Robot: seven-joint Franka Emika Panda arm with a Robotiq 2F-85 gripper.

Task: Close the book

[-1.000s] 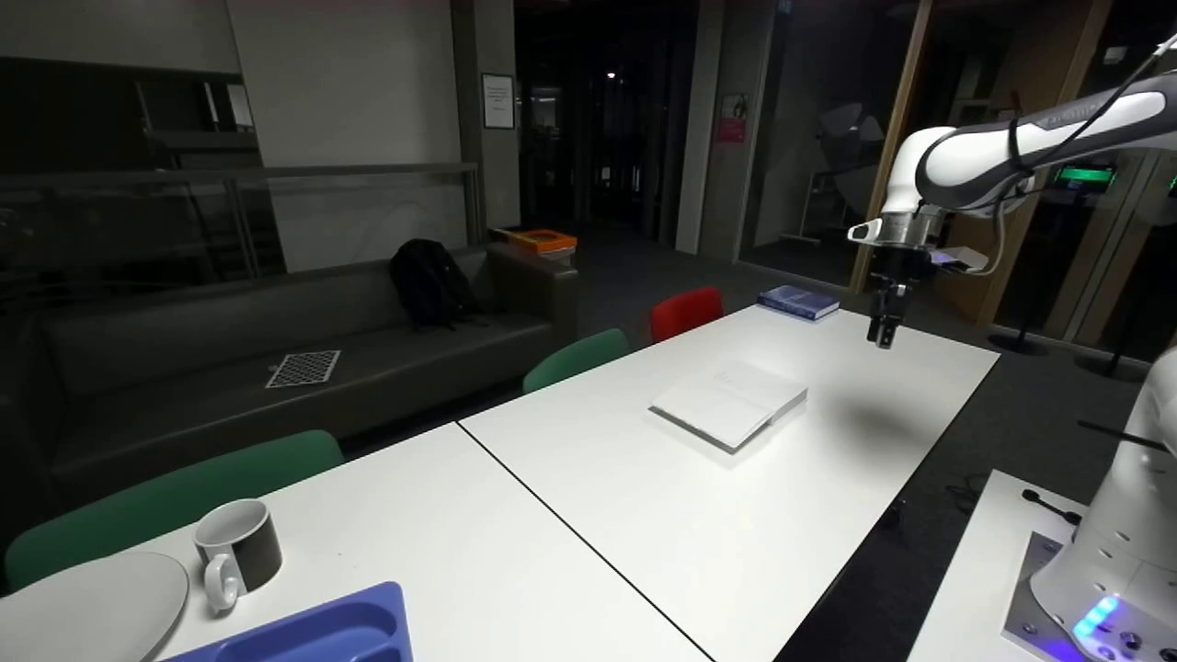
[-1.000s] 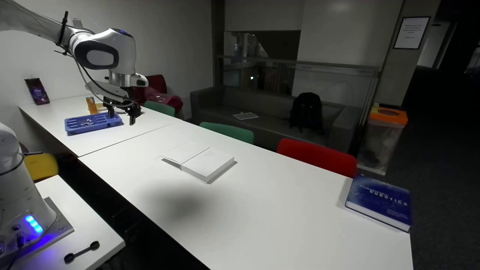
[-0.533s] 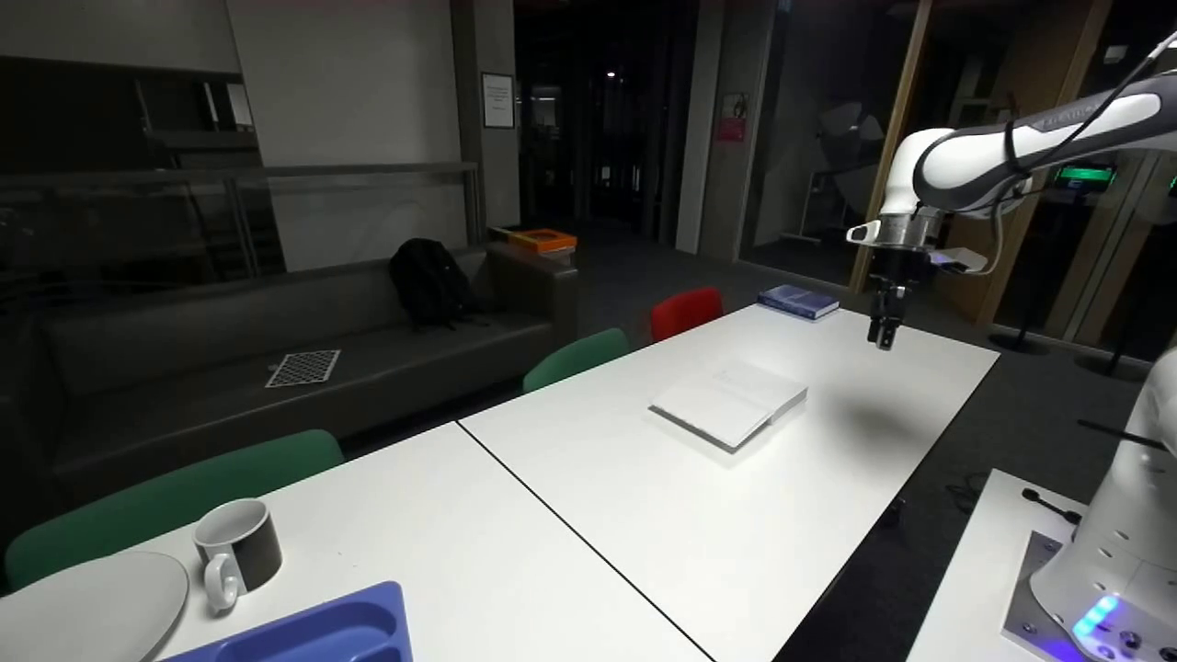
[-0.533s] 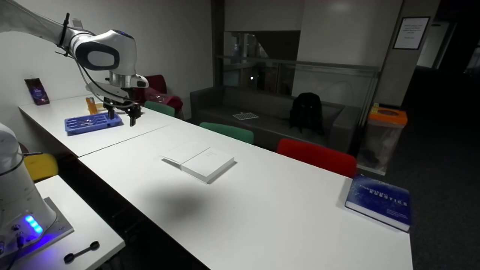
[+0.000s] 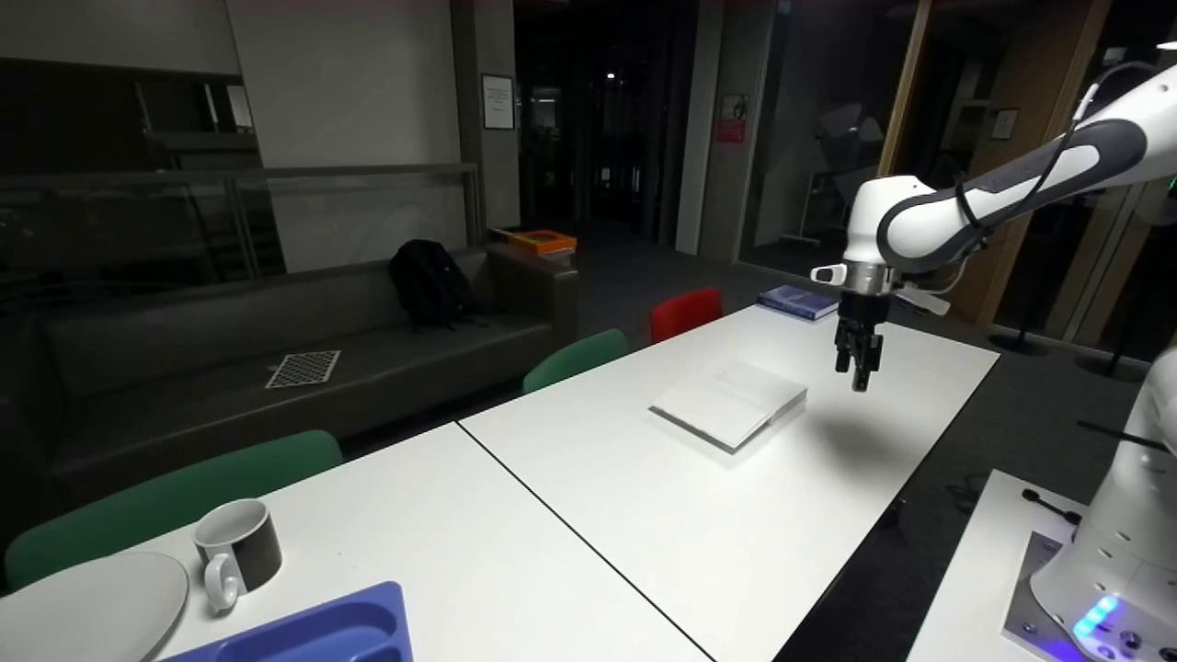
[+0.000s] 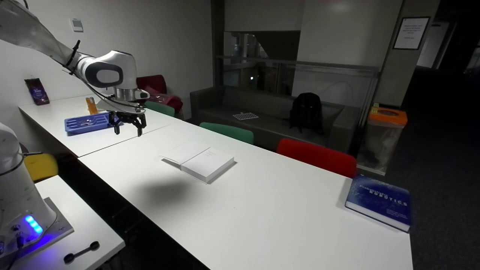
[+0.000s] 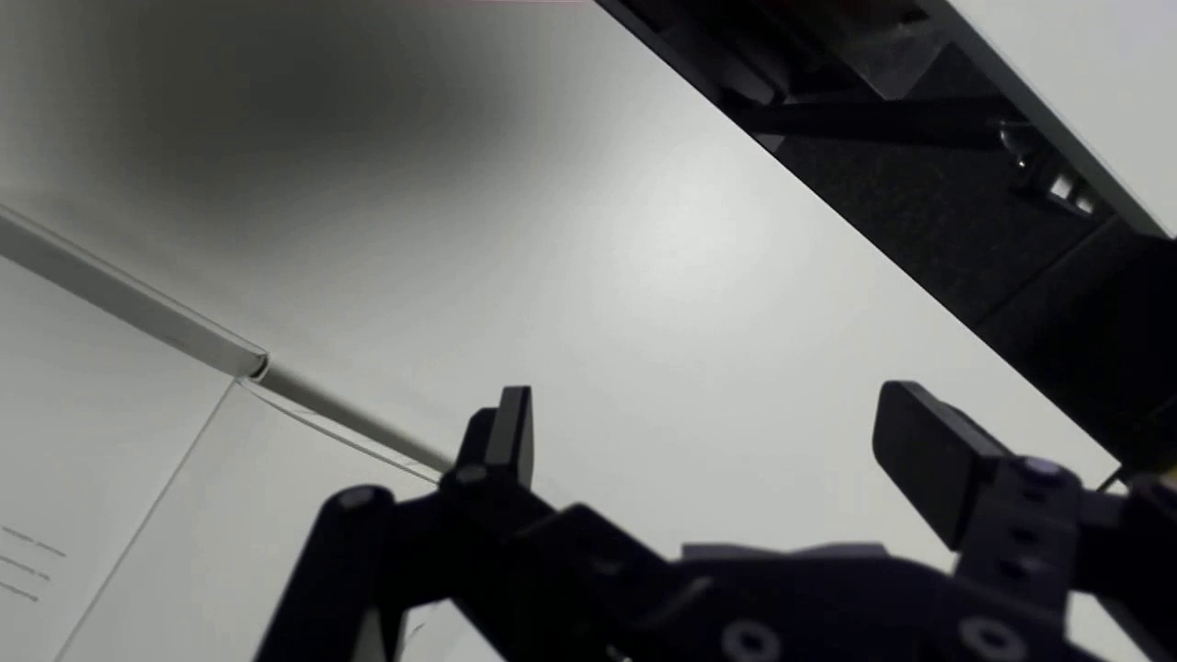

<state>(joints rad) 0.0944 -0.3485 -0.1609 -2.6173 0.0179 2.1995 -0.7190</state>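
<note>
The white book point(image 5: 731, 403) lies open and flat on the white table, with blank-looking pages up. In an exterior view its thick page stack point(image 6: 208, 164) is on one side of the fold and a thin side lies across from it. In the wrist view part of the book point(image 7: 267, 487) shows at the lower left, partly hidden by a finger. My gripper point(image 7: 708, 400) is open and empty, its fingers wide apart with bare table between them. It hangs above the table beside the book, apart from it, in both exterior views point(image 5: 851, 372) point(image 6: 128, 132).
A blue book point(image 6: 379, 202) lies at a table end. A blue tray point(image 5: 322, 634), a mug point(image 5: 241, 547) and a plate point(image 5: 97, 607) stand toward the other end. Green and red chairs point(image 6: 317, 156) line the far edge. A dark gap point(image 7: 919, 202) separates the table from the robot's stand.
Between half a second ago and now, my gripper has come lower and turned, so its fingers show spread in an exterior view. It has moved nearer the book. The book has not moved.
</note>
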